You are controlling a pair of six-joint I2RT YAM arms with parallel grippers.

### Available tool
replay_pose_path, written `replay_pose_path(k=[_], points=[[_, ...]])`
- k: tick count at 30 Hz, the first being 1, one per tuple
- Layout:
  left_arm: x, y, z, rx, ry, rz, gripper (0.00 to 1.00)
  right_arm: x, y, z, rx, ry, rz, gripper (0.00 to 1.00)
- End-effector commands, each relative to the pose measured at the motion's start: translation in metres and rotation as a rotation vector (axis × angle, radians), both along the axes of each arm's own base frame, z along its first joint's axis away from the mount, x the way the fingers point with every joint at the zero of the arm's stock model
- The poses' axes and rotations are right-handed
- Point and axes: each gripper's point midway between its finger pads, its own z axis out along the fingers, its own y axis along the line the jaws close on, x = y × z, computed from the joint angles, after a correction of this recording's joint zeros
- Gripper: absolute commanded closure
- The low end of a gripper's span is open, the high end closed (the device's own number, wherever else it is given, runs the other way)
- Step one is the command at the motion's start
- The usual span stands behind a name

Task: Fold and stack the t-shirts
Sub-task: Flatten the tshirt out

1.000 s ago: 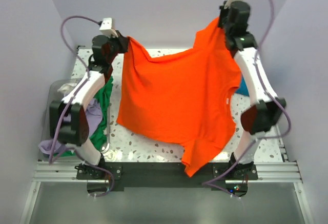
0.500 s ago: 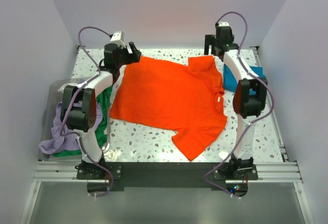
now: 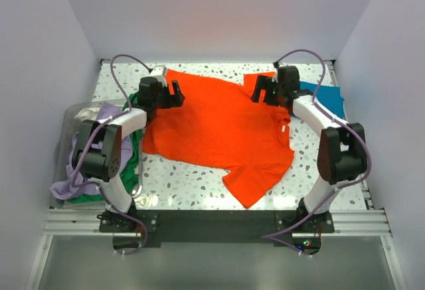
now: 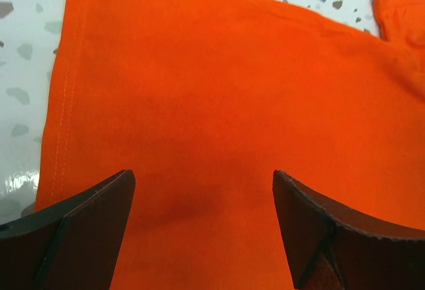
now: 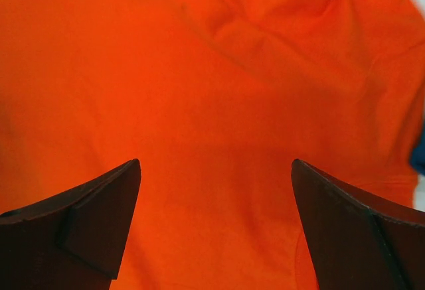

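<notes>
Orange tee [image 3: 219,131] lies spread on the counter [image 3: 179,184], bunched at the far right. Left pincer [image 3: 174,95] and right pincer [image 3: 261,92] hover over its far edge, jaws apart, empty. Smooth that bunching first, then pinch matching corners so the fold lands even.

One camera sits high above and behind me, looking down on the whole table [image 3: 189,182] with the orange shirt [image 3: 219,127] in the middle. My left wrist camera looks down past my left pincer [image 4: 202,174] at the shirt's far left edge from close by; my right wrist camera, past my right pincer [image 5: 216,164], hangs closer over its far right part. All three share that shirt.
</notes>
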Motion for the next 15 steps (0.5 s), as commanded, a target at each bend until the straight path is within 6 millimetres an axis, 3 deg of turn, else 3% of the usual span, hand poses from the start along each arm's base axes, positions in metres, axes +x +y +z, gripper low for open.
replay_pose_path(k=[1, 7, 15], points=[[-0.008, 0.005, -0.011, 0.054, 0.026, -0.021, 0.11, -0.013, 0.016, -0.045, 0.060, 0.132, 0.037, 0.01], [-0.010, 0.005, -0.040, 0.080, 0.105, -0.040, 0.10, -0.021, 0.016, -0.094, 0.049, 0.280, 0.021, 0.01], [-0.004, 0.005, -0.068, 0.110, 0.184, -0.042, 0.10, -0.023, -0.015, -0.130, -0.029, 0.412, -0.102, 0.01]])
